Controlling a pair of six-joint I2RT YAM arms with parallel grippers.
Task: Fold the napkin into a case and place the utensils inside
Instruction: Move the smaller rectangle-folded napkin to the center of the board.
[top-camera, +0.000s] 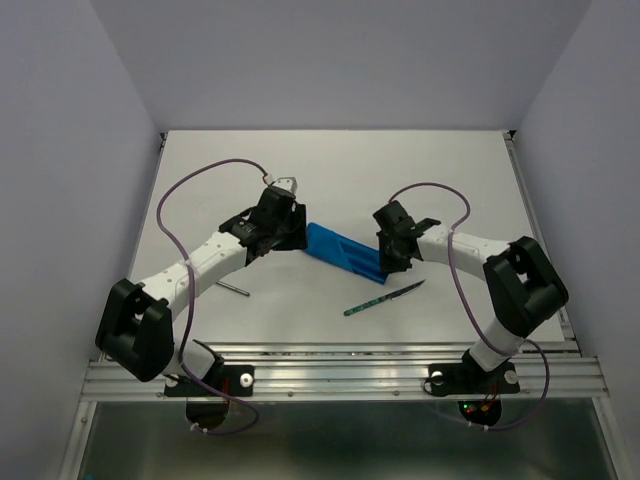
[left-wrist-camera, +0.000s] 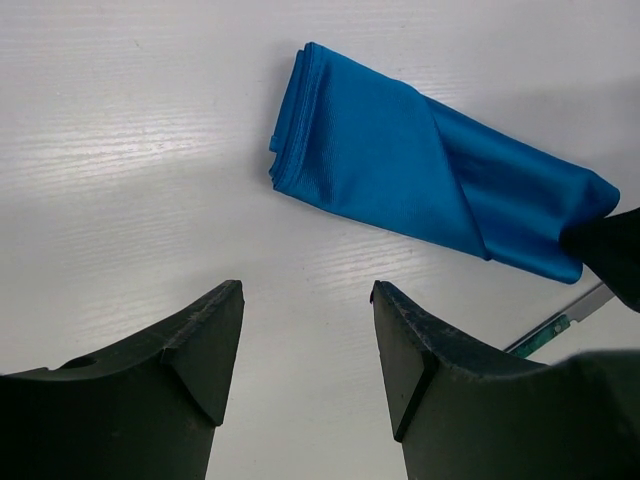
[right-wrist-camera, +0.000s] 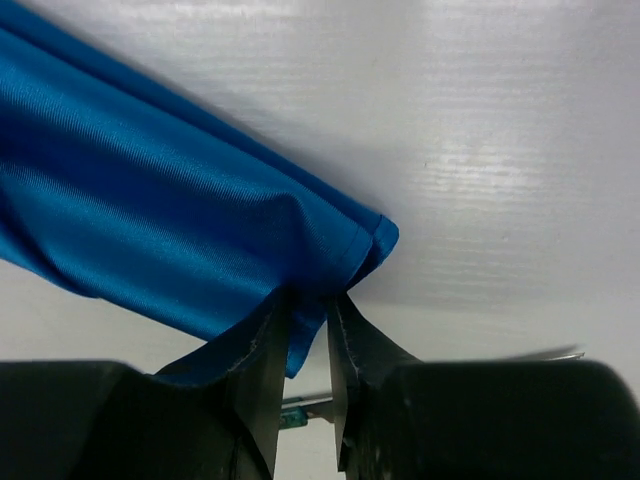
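Partly hiding teal utensil (top-camera: 372, 303), right end effector (right-wrist-camera: 310, 298) pinches case (top-camera: 345, 250); left end effector (left-wrist-camera: 307, 288) spread.

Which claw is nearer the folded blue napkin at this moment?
Right. The right claw is closed on a corner at the right end of the napkin, with cloth between its fingertips. The left claw hangs open off the napkin's opposite end, not touching it.

The left arm (top-camera: 215, 255) and right arm (top-camera: 470, 245) are each wearing white link shells between bulky black joint housings. A thin purple cable (top-camera: 170, 215) is looping along each. The left claw (left-wrist-camera: 305, 290) and right claw (right-wrist-camera: 308, 300) are showing matte black, wedge-shaped fingers.
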